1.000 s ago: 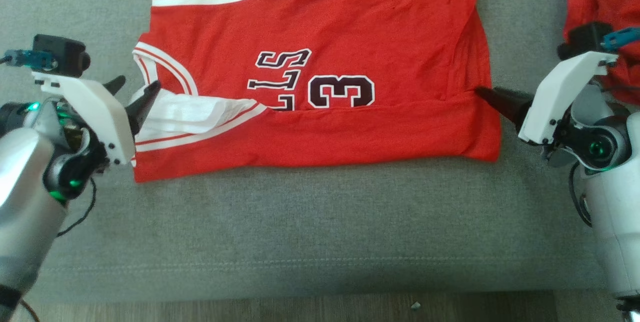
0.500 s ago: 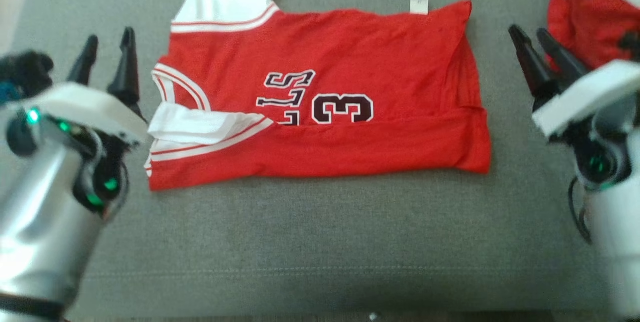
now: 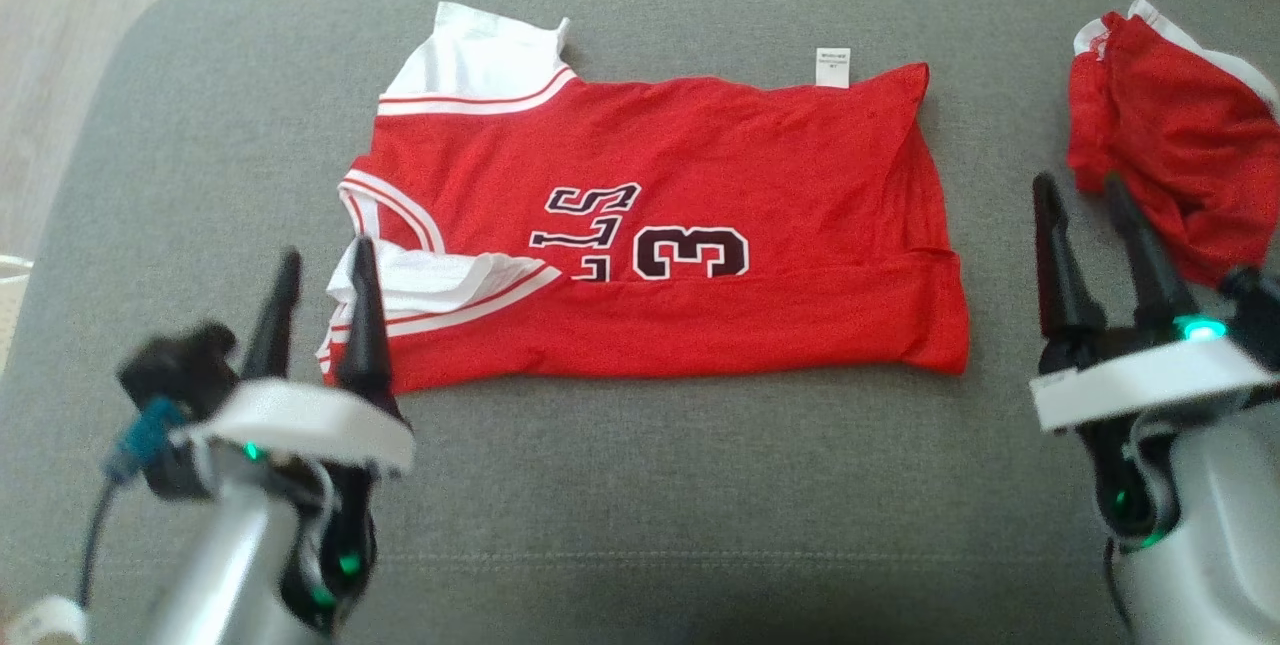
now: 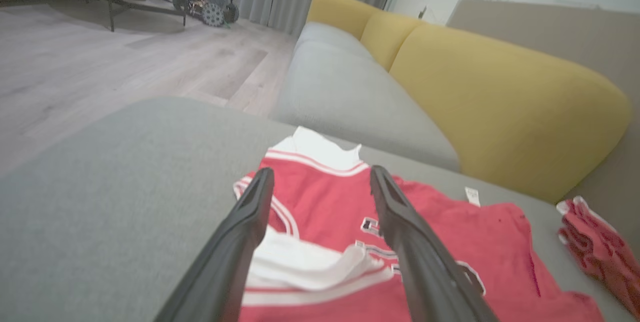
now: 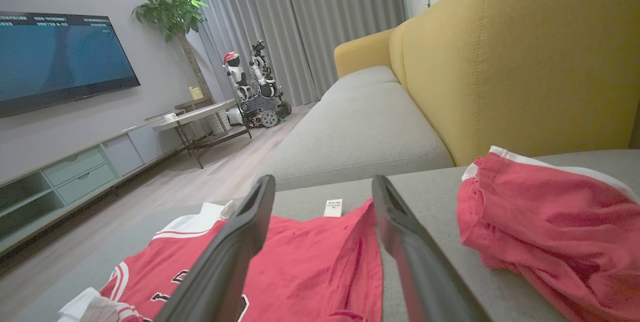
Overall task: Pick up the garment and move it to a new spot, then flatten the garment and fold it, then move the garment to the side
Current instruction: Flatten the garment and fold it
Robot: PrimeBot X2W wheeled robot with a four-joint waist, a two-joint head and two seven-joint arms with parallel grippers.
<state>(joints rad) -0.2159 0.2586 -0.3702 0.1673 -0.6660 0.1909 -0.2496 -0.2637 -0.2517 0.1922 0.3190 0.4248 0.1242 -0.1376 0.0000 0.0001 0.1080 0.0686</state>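
Mid-fold: red jersey (image 3: 700, 185) lies flat, its near edge turned over; left hand (image 3: 326, 253) and right hand (image 3: 1079, 183) hover spread, empty; next, regrip for another fold

You can't read the tiny tag (image 3: 832, 66) on the garment (image 3: 720, 145), the jersey's lettering (image 3: 588, 227) half hides under a fold (image 3: 780, 315), and the second red cloth (image 3: 1165, 130) is cut off at the right.

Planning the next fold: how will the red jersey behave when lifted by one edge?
Likely floppy: the red jersey with white trim lies flat, near edge folded over. Probably light, thin cloth; may drag on the grey cushion.
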